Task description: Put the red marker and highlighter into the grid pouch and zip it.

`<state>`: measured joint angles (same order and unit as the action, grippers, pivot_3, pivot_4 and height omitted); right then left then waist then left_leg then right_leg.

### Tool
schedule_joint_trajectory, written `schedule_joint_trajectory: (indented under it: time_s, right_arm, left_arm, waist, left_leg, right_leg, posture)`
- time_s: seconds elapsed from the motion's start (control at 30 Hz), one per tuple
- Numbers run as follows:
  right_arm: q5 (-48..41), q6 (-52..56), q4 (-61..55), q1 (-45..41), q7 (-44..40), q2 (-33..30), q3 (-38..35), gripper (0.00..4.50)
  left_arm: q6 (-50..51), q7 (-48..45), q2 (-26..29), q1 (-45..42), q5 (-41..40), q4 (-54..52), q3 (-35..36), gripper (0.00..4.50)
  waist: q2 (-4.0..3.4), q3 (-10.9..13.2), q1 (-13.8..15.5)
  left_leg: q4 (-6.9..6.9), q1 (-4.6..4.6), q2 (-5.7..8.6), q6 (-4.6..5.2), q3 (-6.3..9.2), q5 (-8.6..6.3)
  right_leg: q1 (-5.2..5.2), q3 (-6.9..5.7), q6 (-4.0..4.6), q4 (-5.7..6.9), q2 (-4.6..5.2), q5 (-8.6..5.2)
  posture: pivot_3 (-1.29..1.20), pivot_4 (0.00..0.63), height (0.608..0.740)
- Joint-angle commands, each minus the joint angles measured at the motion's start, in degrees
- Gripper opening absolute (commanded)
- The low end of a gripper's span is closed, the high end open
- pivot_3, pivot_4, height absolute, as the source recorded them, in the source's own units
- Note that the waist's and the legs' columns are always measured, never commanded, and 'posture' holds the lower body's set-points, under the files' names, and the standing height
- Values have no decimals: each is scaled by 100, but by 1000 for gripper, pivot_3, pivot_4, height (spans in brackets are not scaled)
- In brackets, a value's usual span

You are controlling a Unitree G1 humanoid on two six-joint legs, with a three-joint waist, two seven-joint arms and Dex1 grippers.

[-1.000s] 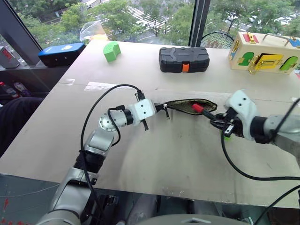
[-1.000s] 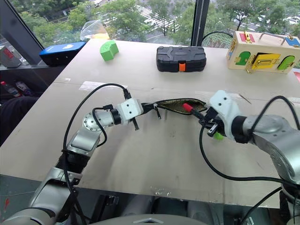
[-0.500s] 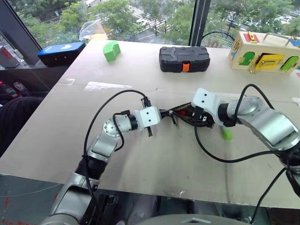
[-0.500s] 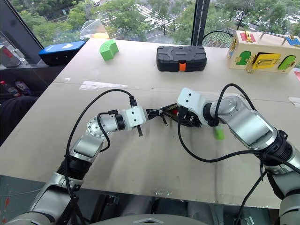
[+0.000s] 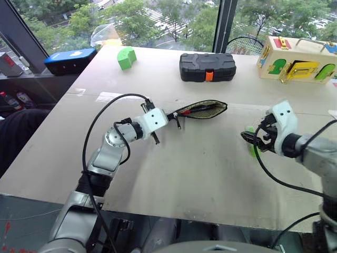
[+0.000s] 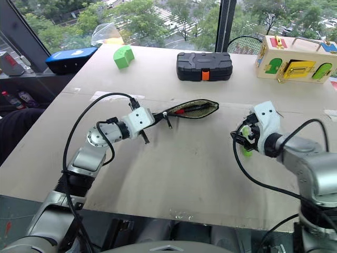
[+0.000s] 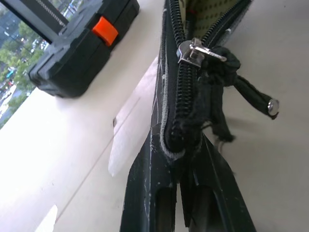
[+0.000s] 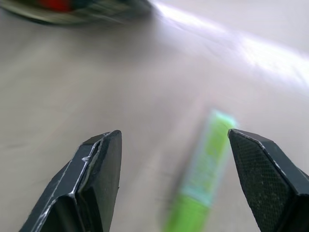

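Observation:
The grid pouch (image 5: 206, 109) lies open in the middle of the table, its mouth spread wide. My left gripper (image 5: 170, 113) is shut on the pouch's left end beside the zipper pull (image 7: 195, 50). The red marker (image 6: 181, 111) rests inside the pouch. The highlighter (image 8: 205, 169), lime green, lies on the table to the right of the pouch. My right gripper (image 8: 174, 140) hovers open just above it, one finger to each side and neither touching it. From the head views the highlighter (image 6: 245, 151) is partly hidden behind that hand.
At the back of the table stand a black hard case with an orange latch (image 5: 207, 66), a green curved block (image 5: 125, 57) and a wooden latch box (image 5: 297, 58). A blue device (image 5: 68, 59) sits on the ledge at the far left. The near table edge runs below both arms.
My right gripper carried the red marker into the pouch, let it go, opened, and drew back right to hover over the highlighter. The left gripper kept its hold and shifted the pouch slightly left.

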<state>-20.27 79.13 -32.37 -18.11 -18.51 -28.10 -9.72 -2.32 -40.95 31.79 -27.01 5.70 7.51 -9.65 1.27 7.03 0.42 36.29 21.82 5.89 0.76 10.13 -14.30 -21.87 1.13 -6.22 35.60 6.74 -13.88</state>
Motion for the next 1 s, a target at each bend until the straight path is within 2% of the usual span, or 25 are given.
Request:
schedule_joint_trajectory:
  time_s: [0.03, 0.13, 0.17, 0.23, 0.37, 0.43, 0.53, 0.63, 0.73, 0.83, 0.9, 1.0]
  right_arm:
    - [598, -714, 537, 120, 721, 339, 322, 3534]
    - [855, -1008, 892, 319, 937, 470, 559, 3534]
    - [914, -1083, 955, 384, 963, 464, 630, 3297]
    - [926, -1192, 958, 492, 935, 458, 678, 2675]
    - [794, -1260, 653, 631, 711, 239, 623, 743]
    - [562, -1265, 272, 732, 307, -109, 529, 737]
    - [-395, -846, -679, 734, -704, -707, 181, 737]
    - [-1096, -436, -1191, 148, -1274, -1130, 93, 737]
    - [-1181, -210, -992, -833, -1325, -1331, 704, 737]
    - [-1074, -237, -695, -1342, -1390, -1540, 1382, 737]
    - [-689, -578, -369, -1601, -1501, -1902, 2151, 737]
    - [-456, -900, 41, -1819, -1574, -1994, 2570, 737]
  left_arm:
    - [-148, -10, 39, -127, 36, -59, 23, 0]
    - [-206, -48, 23, -118, 19, -114, -2, 0]
    - [-215, -59, 20, -109, 17, -134, -8, 0]
    - [-258, -93, 21, -78, 15, -182, -27, 0]
    - [-303, -115, -1, -49, -11, -224, -38, 0]
    - [-311, -139, -34, -53, -37, -236, -53, 0]
    - [-362, -204, -66, -86, -53, -204, -109, 0]
    - [-469, -259, -102, -138, -36, -137, -186, 0]
    - [-686, -343, -164, -155, -2, -142, -331, 0]
    - [-909, -394, -202, -169, 41, -172, -448, 0]
    - [-1074, -432, -240, -161, 67, -231, -549, 0]
    - [-1195, -447, -292, -145, 95, -283, -617, 0]
  waist:
    - [2, -1, -2]
    - [1, 0, 14]
    - [4, -2, 12]
    - [7, -4, 8]
    - [8, -5, 46]
    - [1, 0, 65]
    - [-2, 1, 34]
    - [-17, 11, -56]
    - [-7, 4, -114]
    - [1, 1, -95]
    - [2, 2, -59]
    - [3, 2, -24]
  left_leg:
    - [-1, -1, 0, -1, -1, 0]
    - [-2, 1, -1, -1, -2, 1]
    - [-2, 0, -1, -1, -2, 1]
    - [0, -4, -2, -1, -8, 0]
    - [2, -8, 0, 3, -6, -1]
    - [4, -6, 3, 4, -4, -2]
    - [5, 0, 2, 8, 2, -4]
    - [-2, -2, -6, 8, -7, -5]
    - [-1, -7, -11, 30, -8, -18]
    - [3, -7, -6, 30, -3, -18]
    - [4, 0, -5, 10, 3, -6]
    - [4, 7, -3, 11, 4, -7]
  right_leg:
    - [-6, 1, 0, 2, -2, 0]
    - [-10, -2, 0, 2, -2, 0]
    - [-10, -4, 0, 2, -2, 0]
    - [-6, -3, 0, 1, -2, 0]
    - [2, -3, 0, 2, -2, 1]
    - [3, -4, 0, 1, 0, 1]
    - [1, -12, -1, -6, 0, 0]
    - [2, -9, -1, -11, -6, 0]
    - [7, -11, -1, -6, -9, 0]
    - [12, -18, -1, -9, -1, 0]
    - [7, -25, -1, -18, 1, 0]
    - [5, -29, -1, -28, 4, 0]
  posture:
    - [0, 150, 740]
    - [0, 150, 740]
    - [0, 150, 740]
    - [0, 150, 740]
    - [0, 150, 740]
    - [0, 150, 740]
    - [0, 150, 740]
    - [0, 150, 740]
    - [0, 150, 740]
    - [0, 150, 740]
    - [0, 150, 740]
    - [0, 150, 740]
